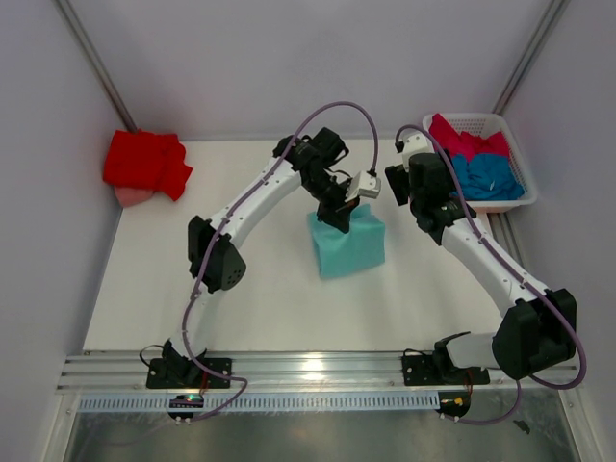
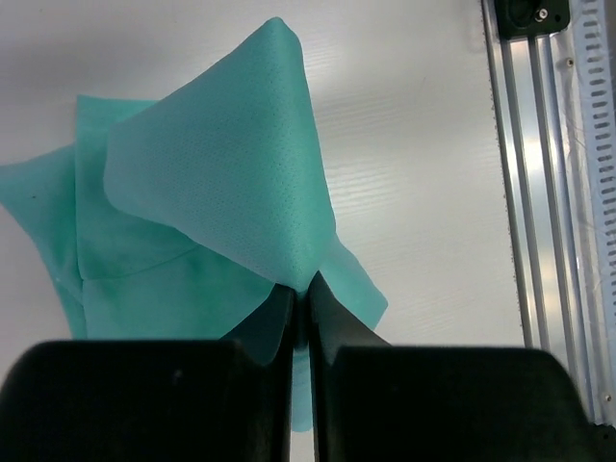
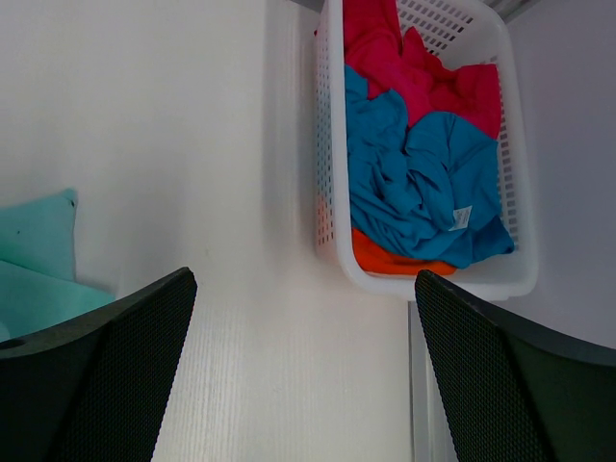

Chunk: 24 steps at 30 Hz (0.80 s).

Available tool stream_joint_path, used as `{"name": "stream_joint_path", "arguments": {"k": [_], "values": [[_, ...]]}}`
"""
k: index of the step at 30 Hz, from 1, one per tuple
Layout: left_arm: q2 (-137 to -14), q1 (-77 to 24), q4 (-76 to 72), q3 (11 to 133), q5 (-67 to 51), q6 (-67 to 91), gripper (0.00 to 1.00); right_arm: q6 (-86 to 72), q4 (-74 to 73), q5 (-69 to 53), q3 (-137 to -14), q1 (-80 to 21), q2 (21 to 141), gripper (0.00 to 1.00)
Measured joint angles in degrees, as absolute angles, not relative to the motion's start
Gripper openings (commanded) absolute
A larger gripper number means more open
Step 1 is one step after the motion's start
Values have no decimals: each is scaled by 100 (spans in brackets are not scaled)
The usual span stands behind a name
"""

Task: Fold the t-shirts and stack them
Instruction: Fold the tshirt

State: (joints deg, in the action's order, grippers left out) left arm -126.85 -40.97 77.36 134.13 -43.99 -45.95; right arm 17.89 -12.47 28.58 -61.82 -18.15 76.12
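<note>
Mint-teal t-shirt [image 1: 346, 245] on table [image 1: 260, 289], corner pinched in L gripper [image 2: 300, 294], R gripper [image 3: 305, 279] spread wide

Left gripper [image 2: 300, 300] pinches the mint-teal t-shirt [image 2: 221, 192] above the table [image 2: 414, 144].

We see the mint-teal t-shirt [image 2: 221, 183] as thin matt cloth, its knit pricked with tiny pinholes. The white table [image 2: 414, 144] is smooth, with a soft sheen and a faint fine grain. At the near edge the rail [image 2: 539, 192] is ribbed bare metal, shiny. The left gripper [image 2: 300, 289] has smooth matt black plastic fingers [image 2: 274, 332]; the right gripper [image 3: 303, 279] has fingers [image 3: 106, 385] with a rough dotted grain. The basket [image 3: 327, 192] is white perforated plastic and holds soft crumpled matt cloth: a blue t-shirt [image 3: 404, 183] and a crimson-pink t-shirt [image 3: 385, 48].
</note>
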Motion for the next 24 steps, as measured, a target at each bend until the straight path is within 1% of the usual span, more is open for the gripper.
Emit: {"name": "stream_joint_path", "arguments": {"k": [8, 13, 19, 24], "values": [[-13260, -3953, 7728, 13587, -4241, -4519, 0, 1793, -1243, 2858, -6180, -1815, 7609, 99], [-13415, -3660, 7697, 13618, -4235, -4226, 0, 1791, -1184, 2858, -6108, -1815, 7609, 99], [-13482, -3437, 7244, 13581, -3940, -3846, 0, 1758, -1162, 2834, -6073, -1815, 7612, 99], [-13509, -3439, 6589, 13301, -3564, -3597, 0, 1704, -1142, 2786, -6066, -1815, 7671, 99]]}}
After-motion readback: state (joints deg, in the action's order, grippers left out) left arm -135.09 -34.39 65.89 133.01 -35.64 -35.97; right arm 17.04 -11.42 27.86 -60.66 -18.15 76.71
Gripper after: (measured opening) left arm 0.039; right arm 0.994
